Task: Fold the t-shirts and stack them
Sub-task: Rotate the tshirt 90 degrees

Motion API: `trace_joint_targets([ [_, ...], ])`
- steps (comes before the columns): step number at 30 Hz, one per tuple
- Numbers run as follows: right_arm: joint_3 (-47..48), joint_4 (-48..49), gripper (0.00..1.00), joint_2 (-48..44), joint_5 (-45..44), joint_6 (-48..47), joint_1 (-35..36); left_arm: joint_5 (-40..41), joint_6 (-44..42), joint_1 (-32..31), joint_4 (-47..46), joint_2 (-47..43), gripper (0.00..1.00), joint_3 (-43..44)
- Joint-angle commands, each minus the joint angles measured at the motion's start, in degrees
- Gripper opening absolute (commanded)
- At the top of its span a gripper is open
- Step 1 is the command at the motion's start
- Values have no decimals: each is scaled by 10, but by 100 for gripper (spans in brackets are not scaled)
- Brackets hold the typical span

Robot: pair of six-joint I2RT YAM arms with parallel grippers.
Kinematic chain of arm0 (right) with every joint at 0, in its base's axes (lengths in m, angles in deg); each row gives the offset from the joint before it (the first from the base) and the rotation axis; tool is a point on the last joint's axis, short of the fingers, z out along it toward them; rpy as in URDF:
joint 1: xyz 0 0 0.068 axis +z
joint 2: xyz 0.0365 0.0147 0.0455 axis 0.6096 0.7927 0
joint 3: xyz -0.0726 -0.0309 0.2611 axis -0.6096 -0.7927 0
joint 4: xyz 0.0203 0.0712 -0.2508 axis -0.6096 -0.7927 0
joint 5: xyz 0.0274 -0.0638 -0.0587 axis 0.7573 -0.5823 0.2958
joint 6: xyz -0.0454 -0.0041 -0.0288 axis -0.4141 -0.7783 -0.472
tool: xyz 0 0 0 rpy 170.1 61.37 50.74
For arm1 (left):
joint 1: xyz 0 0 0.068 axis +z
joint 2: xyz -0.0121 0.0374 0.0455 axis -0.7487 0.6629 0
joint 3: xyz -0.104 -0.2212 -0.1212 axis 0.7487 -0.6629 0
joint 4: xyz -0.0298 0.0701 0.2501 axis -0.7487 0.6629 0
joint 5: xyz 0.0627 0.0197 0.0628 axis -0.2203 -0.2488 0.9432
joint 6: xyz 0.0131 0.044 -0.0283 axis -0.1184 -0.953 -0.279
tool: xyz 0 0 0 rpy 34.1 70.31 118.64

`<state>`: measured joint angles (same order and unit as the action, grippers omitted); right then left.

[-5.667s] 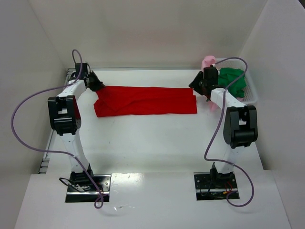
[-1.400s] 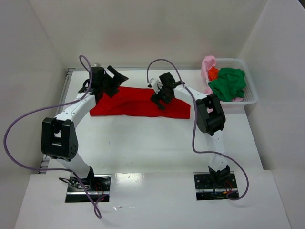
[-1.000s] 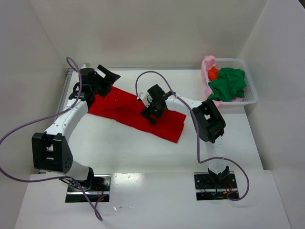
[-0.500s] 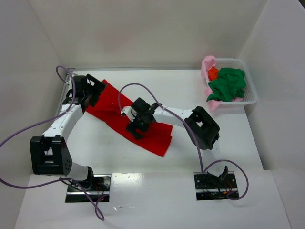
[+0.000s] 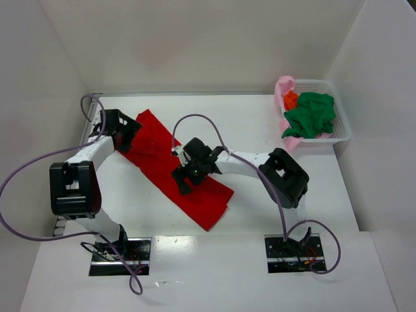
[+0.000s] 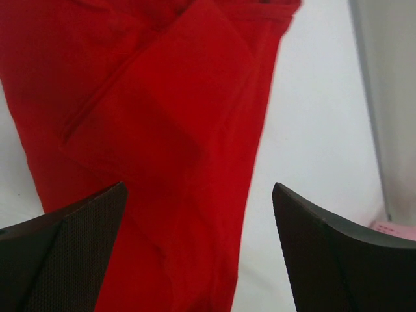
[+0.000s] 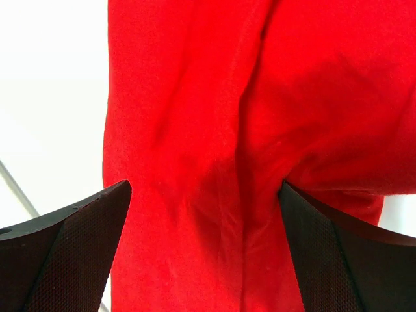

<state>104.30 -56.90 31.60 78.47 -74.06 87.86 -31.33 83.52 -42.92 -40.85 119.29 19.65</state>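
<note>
Swung diagonal, red t-shirt (image 5: 207,200) lies folded long; both arms' jaws gape empty.

The red shirt (image 5: 159,162) is soft, matt, creased cloth; the surface (image 5: 260,123) is smooth and white; the left claw (image 6: 198,195) has finely stippled black pads (image 6: 71,253).

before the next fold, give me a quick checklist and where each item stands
1. Left gripper open: ok, jaws wide apart over red cloth.
2. Right gripper open: ok, same.
3. Red t-shirt lying smooth: not ok, creases and a doubled-over flap show.
4. Red t-shirt wholly on the table: ok, lying diagonally.
5. Fingers clear of the cloth: cannot tell.
6. Other shirts out of the way: ok, green t-shirt, pink t-shirt and orange t-shirt are at the basket, far right.
</note>
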Motion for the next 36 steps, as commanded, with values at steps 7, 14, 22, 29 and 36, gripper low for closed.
trace_joint_targets([
  [7, -42, 10, 99, -37, 4, 91, 44, -7, -39, 5, -5, 76, 100, 44],
  [14, -88, 46, 99, -61, 4, 118, 49, 4, -51, 5, 0, 128, 100, 75],
  [22, -93, 46, 99, -61, 9, 124, 49, 9, -92, 5, 22, 201, 100, 123],
  [29, -83, 46, 99, -51, -10, 101, 49, 3, -128, 0, 42, 257, 100, 183],
  [36, -83, 41, 99, -69, -61, 89, 49, -48, -181, -49, 64, 327, 100, 277],
])
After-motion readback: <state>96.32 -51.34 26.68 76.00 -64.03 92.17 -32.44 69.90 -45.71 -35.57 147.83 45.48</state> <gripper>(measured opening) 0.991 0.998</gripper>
